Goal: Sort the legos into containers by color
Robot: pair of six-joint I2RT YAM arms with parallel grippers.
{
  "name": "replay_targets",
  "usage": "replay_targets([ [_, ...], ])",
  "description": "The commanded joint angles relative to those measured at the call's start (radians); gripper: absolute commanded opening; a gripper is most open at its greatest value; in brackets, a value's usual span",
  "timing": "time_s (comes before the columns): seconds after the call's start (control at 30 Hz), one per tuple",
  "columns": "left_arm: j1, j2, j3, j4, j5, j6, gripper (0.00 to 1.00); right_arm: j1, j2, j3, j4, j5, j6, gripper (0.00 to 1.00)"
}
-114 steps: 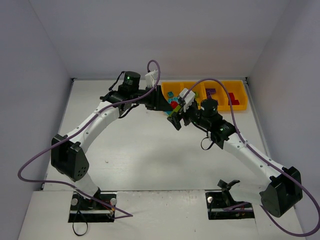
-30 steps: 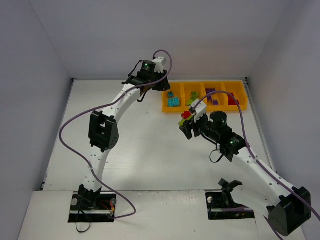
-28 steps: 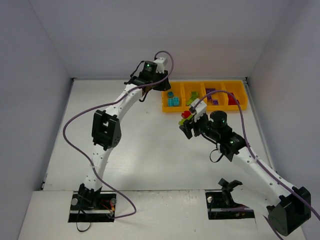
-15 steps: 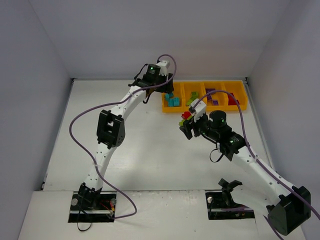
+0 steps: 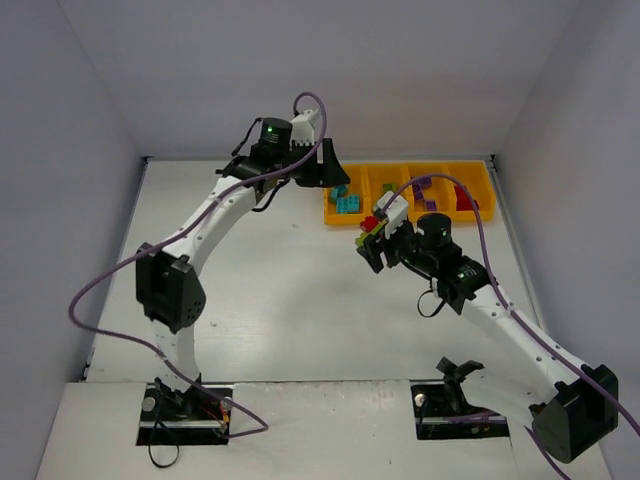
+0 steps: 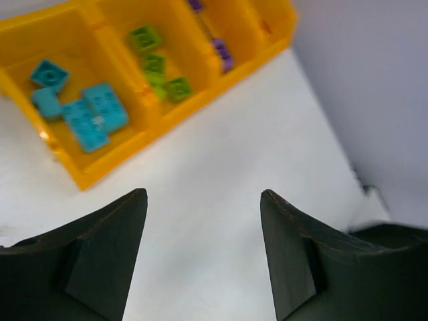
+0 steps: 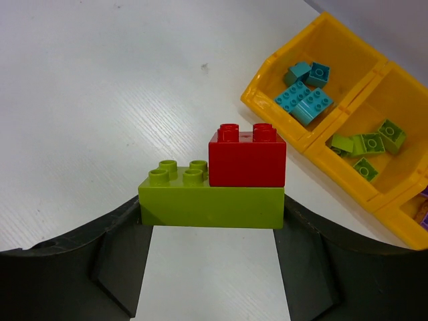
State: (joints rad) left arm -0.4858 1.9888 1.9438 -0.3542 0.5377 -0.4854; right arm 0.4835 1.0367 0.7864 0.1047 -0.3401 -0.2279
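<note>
The orange-yellow tray point(image 5: 470, 215) lies at the far right with four compartments holding teal bricks point(image 5: 347, 203), lime bricks point(image 5: 385, 195), purple bricks point(image 5: 425, 190) and red bricks point(image 5: 465, 195). My right gripper point(image 5: 370, 238) is shut on a lime brick point(image 7: 210, 206) with a red brick point(image 7: 247, 155) stuck on top, held above the table just in front of the tray's left end point(image 7: 267, 73). My left gripper point(image 5: 325, 175) is open and empty, above the table beside the tray's left end; its view shows the teal bricks point(image 6: 97, 114) and lime bricks point(image 6: 154, 63).
Grey walls close in the table at the back and both sides. The purple cable of the right arm point(image 5: 450, 185) arches over the tray. The left arm's elbow point(image 5: 165, 290) hangs over the left part of the table.
The left arm has swung its elbow down and left, and its gripper has moved towards the back wall at the tray's left end. The right gripper has edged down a little with the lime-and-red cluster.
</note>
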Motion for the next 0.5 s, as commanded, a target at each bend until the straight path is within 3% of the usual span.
replay_targets([
  [0.0, -0.013, -0.191, -0.093, 0.084, 0.186, -0.093, 0.62, -0.006, 0.013, 0.068, 0.067, -0.042, -0.033, 0.0],
  [0.17, -0.017, -0.304, -0.253, 0.219, 0.338, -0.18, 0.62, -0.006, 0.028, 0.085, 0.067, -0.095, -0.04, 0.0],
  [0.47, -0.043, -0.314, -0.302, 0.175, 0.343, -0.157, 0.62, -0.006, 0.028, 0.111, 0.062, -0.154, -0.041, 0.0],
])
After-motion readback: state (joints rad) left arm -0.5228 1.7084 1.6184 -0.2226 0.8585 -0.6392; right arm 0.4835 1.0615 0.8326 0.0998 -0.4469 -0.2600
